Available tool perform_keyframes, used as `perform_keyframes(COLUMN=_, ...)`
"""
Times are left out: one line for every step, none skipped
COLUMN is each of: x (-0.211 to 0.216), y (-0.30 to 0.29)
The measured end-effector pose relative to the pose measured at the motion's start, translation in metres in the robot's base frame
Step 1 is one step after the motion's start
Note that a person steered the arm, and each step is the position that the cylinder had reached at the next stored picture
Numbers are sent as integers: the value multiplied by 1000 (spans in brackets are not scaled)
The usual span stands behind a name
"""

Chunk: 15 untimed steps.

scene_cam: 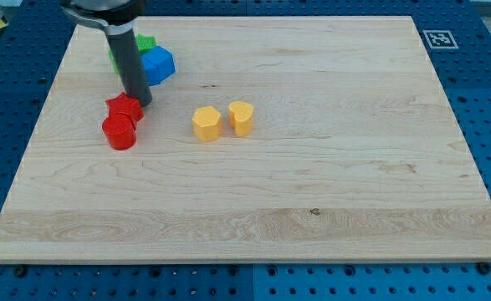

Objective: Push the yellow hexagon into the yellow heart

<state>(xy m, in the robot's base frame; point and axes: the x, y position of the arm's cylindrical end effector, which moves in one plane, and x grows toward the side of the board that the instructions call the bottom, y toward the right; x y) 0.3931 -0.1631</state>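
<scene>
A yellow hexagon (206, 123) lies on the wooden board, a little left of centre. A yellow heart (241, 117) lies just to its right, a narrow gap between them. My tip (140, 102) stands at the view's upper left, well left of the hexagon, right beside the red star's (125, 107) upper right edge.
A red cylinder (120, 132) sits just below the red star. A blue block (156, 63) and a green block (145, 43), partly hidden by the rod, lie above my tip near the board's top left. The board (312, 192) ends at blue pegboard on all sides.
</scene>
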Motion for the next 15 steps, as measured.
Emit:
perform_keyframes(x=0, y=-1)
perform_keyframes(x=0, y=-1)
perform_keyframes(x=-12, y=2)
perform_keyframes(x=-16, y=21)
perform_keyframes(x=-17, y=39)
perform_keyframes(x=-16, y=46)
perform_keyframes(x=-11, y=46)
perform_keyframes(x=-6, y=46)
perform_keyframes(x=4, y=46)
perform_keyframes(x=17, y=46)
perform_keyframes(x=31, y=46)
perform_keyframes(x=47, y=46)
perform_keyframes(x=55, y=51)
perform_keyframes(x=57, y=64)
perform_keyframes(x=57, y=89)
